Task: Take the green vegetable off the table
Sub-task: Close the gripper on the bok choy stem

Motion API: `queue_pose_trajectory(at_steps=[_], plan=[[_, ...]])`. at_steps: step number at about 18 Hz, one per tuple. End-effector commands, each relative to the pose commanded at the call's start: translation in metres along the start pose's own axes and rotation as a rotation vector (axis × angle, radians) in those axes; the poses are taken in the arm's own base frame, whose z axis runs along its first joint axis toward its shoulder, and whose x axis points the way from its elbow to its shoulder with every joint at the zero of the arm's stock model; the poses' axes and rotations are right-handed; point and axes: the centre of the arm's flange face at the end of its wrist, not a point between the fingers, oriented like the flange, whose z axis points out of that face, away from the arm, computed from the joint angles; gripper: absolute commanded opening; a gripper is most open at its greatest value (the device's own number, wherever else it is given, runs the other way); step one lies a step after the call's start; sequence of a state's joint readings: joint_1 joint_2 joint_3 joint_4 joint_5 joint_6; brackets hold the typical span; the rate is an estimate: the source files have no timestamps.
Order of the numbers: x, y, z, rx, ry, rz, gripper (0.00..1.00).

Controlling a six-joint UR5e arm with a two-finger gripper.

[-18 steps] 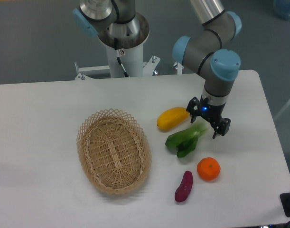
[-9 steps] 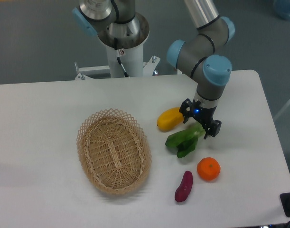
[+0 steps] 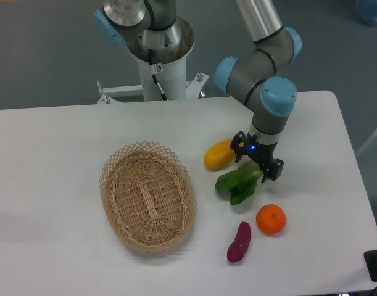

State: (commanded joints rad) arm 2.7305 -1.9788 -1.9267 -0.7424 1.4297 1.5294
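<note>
The jaws stand apart, one finger on either side of the pale stalk end of the green vegetable (image 3: 238,183), with nothing yet pinched between them as far as this view shows; the gripper (image 3: 256,159) hangs low over that stalk, its wrist pointing straight down, a small blue light glowing on its body. The vegetable lies on the table (image 3: 46,160), dark leaves trailing down and to the left, stalk end up under the fingers; whether the fingertips already touch the tabletop I cannot tell.

In my judgement the step in hand is the final approach before the grasp; the fingers bracket the stalk but have not closed. The next move calls for a little more descent if any is left, then closing on the firm stalk rather than the soft leaves, then a straight lift; the yellow fruit (image 3: 219,154) lies just beside the near finger, so a sideways drift could nudge it.

Further out, an orange (image 3: 271,219) sits below the vegetable, apart from it; a small purple eggplant-like piece (image 3: 239,242) lies near the orange, towards the table's front edge.

The oval wicker basket (image 3: 148,195) stands well to the left of the produce; its woven floor shows through and nothing lies in it.
</note>
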Motion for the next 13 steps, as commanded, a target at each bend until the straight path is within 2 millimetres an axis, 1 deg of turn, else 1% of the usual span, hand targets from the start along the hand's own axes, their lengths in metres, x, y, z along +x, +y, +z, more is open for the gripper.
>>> queue_pose_trajectory(at_steps=[2,3,6,7,10,11,13], plan=[[-0.0018,0.0014,0.0009,-0.014,-0.001,0.000,0.99],[-0.0016,0.0022,0.0026,-0.027,0.002,0.003,0.95],[-0.0011,-0.0007,0.0025,-0.041,0.000,0.015,0.77],[-0.0021,-0.0010,0.0014,-0.041,-0.006,0.016,0.73],[-0.0030,-0.0020,0.0004,-0.040,-0.014,0.020,0.67],[-0.0030,-0.0020,0.0004,-0.040,-0.014,0.021,0.59],[-0.0042,-0.0024,-0.0016,-0.040,-0.018,0.024,0.55]])
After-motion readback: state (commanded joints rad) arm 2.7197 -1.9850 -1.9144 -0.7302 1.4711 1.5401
